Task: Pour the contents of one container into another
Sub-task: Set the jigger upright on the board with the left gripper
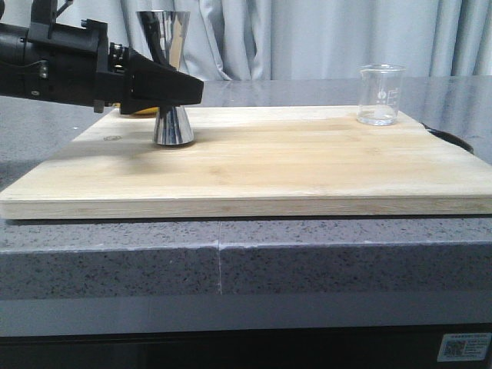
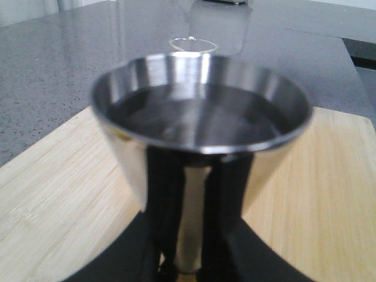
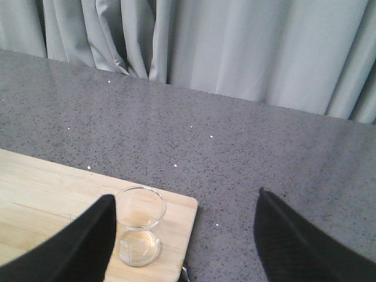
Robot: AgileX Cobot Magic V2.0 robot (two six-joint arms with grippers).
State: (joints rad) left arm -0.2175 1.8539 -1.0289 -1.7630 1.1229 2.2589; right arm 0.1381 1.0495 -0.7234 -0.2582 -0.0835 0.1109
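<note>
The steel jigger (image 1: 171,127) stands upright at the back left of the wooden board (image 1: 292,169). My left gripper (image 1: 196,91) comes in from the left and is shut on its narrow waist, hiding the waist. In the left wrist view the jigger (image 2: 200,106) fills the frame, a dark liquid surface showing inside its upper cup, with my left gripper (image 2: 188,261) at its stem. The clear glass beaker (image 1: 380,96) stands upright near the board's back right corner and looks empty. My right gripper (image 3: 185,202) hovers open, back from it, with the beaker (image 3: 140,226) beside one finger in its view.
The board lies on a grey speckled counter (image 1: 115,254) with grey curtains (image 1: 307,38) behind. A bit of yellow (image 1: 142,113) shows under my left gripper, behind the jigger. A dark object (image 1: 461,142) lies at the board's right edge.
</note>
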